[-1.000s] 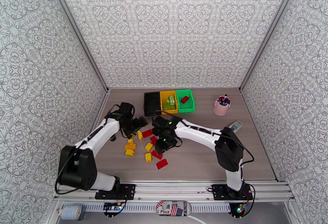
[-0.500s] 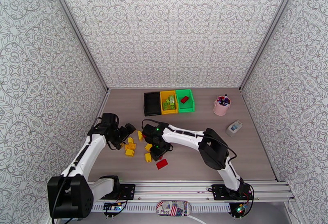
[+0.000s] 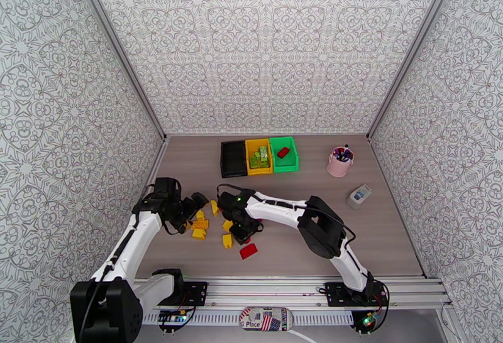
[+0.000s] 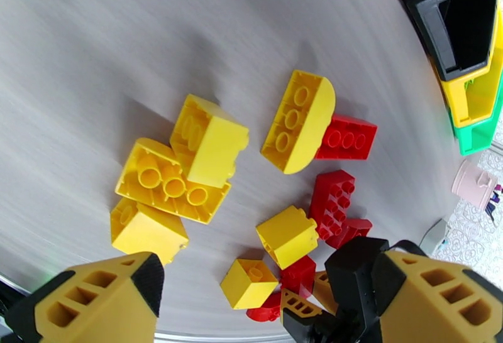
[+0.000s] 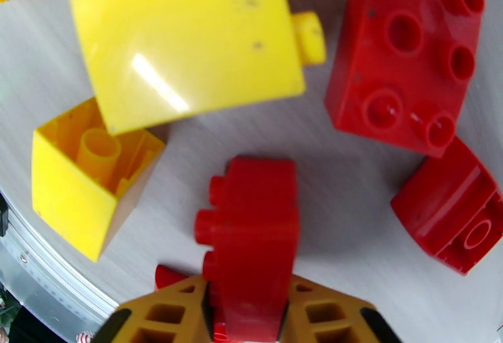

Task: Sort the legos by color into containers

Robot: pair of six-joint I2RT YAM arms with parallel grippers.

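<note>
Counter [image 3: 302, 244]: grey-brown, fine wood grain. Walls [image 3: 264, 43]: white, printed with a repeating grey ornamental lattice.

Bins: black container [image 3: 233, 159], yellow container [image 3: 258, 142], green container [image 3: 287, 168]. The light green legos [image 3: 258, 161] sit in the yellow one, and a single red piece [image 3: 283, 152] in the green one.

Loose on the counter: yellow legos [image 4: 207, 143] and red legos [image 4: 346, 139], all plain and glossy.

The brick [image 5: 254, 225] at my right gripper [image 5: 248, 303] is red. That gripper and my left gripper [image 4: 248, 288] have amber-yellow fingers on black mounts. My arms [image 3: 135, 244] are white with black joints. Cup [image 3: 339, 165]: pink.
</note>
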